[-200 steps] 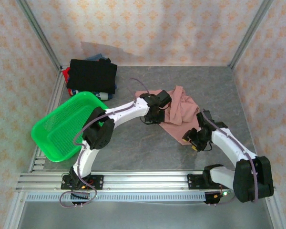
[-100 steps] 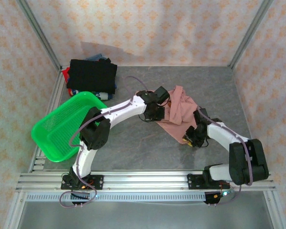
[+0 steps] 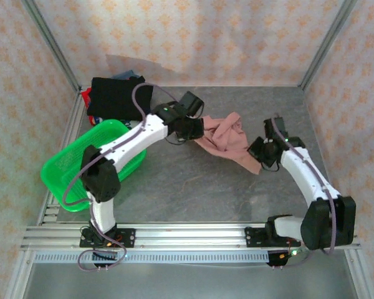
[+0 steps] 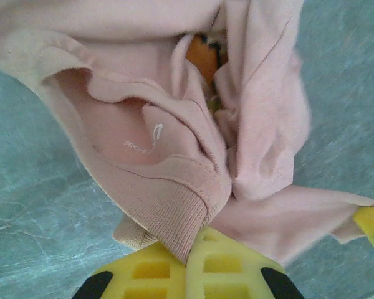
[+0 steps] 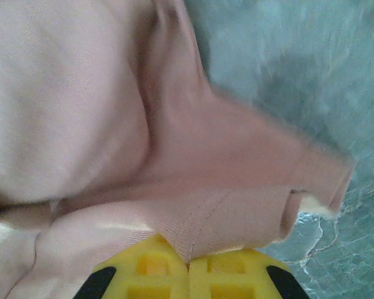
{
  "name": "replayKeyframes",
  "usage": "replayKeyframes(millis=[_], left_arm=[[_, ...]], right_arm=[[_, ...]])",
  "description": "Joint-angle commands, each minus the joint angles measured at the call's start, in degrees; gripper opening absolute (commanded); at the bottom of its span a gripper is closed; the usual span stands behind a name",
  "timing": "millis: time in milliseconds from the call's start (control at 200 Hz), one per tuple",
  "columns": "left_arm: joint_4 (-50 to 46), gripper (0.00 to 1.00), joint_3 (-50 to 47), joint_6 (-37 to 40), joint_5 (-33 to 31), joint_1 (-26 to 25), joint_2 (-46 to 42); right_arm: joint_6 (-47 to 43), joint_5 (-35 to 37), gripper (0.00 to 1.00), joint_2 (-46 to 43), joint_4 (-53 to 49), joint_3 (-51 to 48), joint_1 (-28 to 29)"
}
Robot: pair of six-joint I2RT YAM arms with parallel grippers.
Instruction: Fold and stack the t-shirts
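The dusty-pink t-shirt [image 3: 227,138] lay bunched near the middle of the grey desk [image 3: 193,193], drawn out between the two arms. Its long axis ran crosswise, from its far-left end down to its near-right end. The left end pointed toward the folded pile and the right end toward the right wall.

The left claw [image 4: 187,261] was closed tight on the ribbed neckband [image 4: 174,215]. The yellow fingers [image 4: 143,274] met with the rib pinched between them. From the left wrist, the neck opening gaped away from the claw, and a bit of orange and dark print [image 4: 202,55] showed deep in the folds.

The right claw [image 5: 188,261] was likewise clamped shut on a stitched edge of the same shirt, at its near-right end. Which edge it was, I could not tell. The cloth fanned up and away from the fingers, with one loose corner [image 5: 324,180] over the desk.

At the far-left corner sat the folded black shirt [image 3: 119,96], with a red shirt [image 3: 85,95] showing at its left edge and a blue-and-white one [image 3: 129,75] behind it. The green basket [image 3: 68,168] stood just in front of that pile, well apart from the pink shirt.
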Motion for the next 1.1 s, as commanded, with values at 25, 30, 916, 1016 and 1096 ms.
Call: replayKeyframes(millis=[25,30,916,1016,1096], left_arm=[[-2.37,0.0,4.43,1.34,-0.09,3.94,-4.88],[-2.37,0.0,4.58,1.33,-0.05,4.15,-4.95],[-9.62,0.0,27.99,11.25,3.7,10.5,-12.45],[-8.22,0.0,31.6,12.78,3.32,10.41,-13.03],[-9.26,0.0,37.83,13.19,3.47,10.32,-11.55]], right_arm=[[-4.67,1.96,0.0,-2.69,-8.91,10.01,-3.1],[-4.82,1.91,0.0,-2.65,-9.14,10.57,-3.24],[-8.98,-13.78,0.0,-2.68,-29.39,49.4,-8.5],[-6.67,-18.47,0.0,-2.68,-27.19,52.22,-8.53],[-3.73,-22.32,0.0,-1.99,-24.77,54.59,-8.44]])
